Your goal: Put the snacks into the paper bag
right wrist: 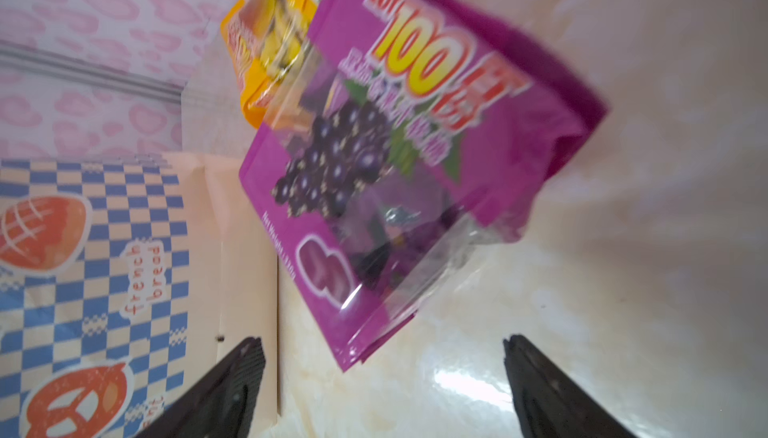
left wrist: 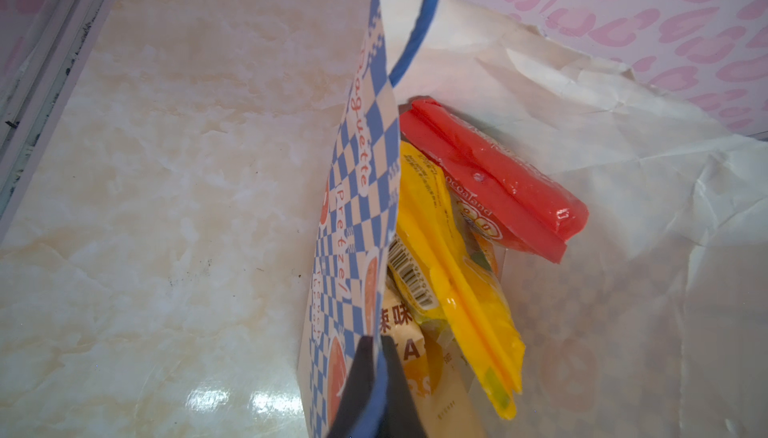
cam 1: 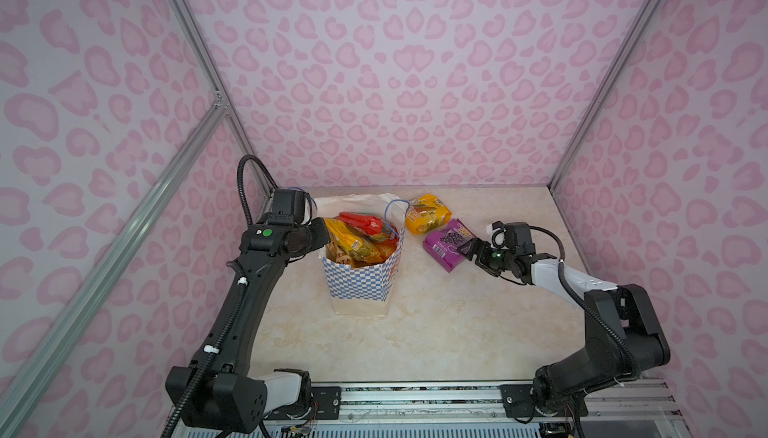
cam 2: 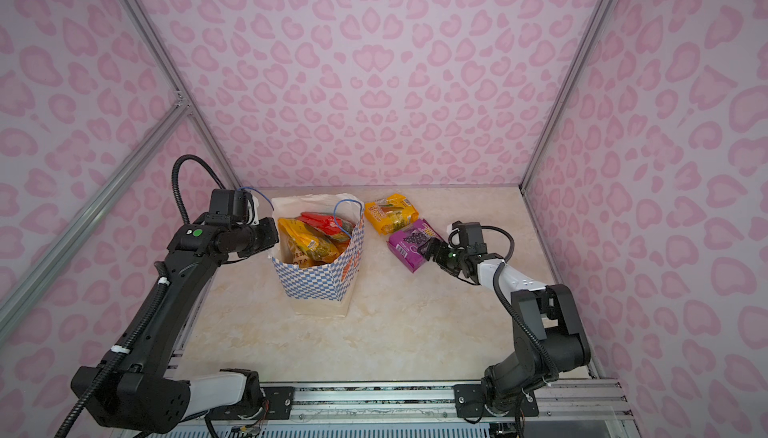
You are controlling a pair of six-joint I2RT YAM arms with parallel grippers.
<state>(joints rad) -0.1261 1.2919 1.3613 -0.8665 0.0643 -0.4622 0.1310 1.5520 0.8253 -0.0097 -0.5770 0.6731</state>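
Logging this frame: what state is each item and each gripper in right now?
paper bag: upright, open, partly filled.
red packet: inside the bag, on top.
yellow packet: inside the bag.
purple packet: on the table, outside the bag.
orange packet: on the table, just behind the purple one.
left gripper: shut on the bag's rim.
right gripper: open, at the purple packet's corner.

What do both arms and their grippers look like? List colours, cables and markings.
Both arms are mostly black with a white segment each: left arm, right arm. Black ribbed cable hose runs along each, fastened with white ties. Each wrist carries a small green dot and a black camera block. The left gripper and right gripper have dark, tapering fingers.
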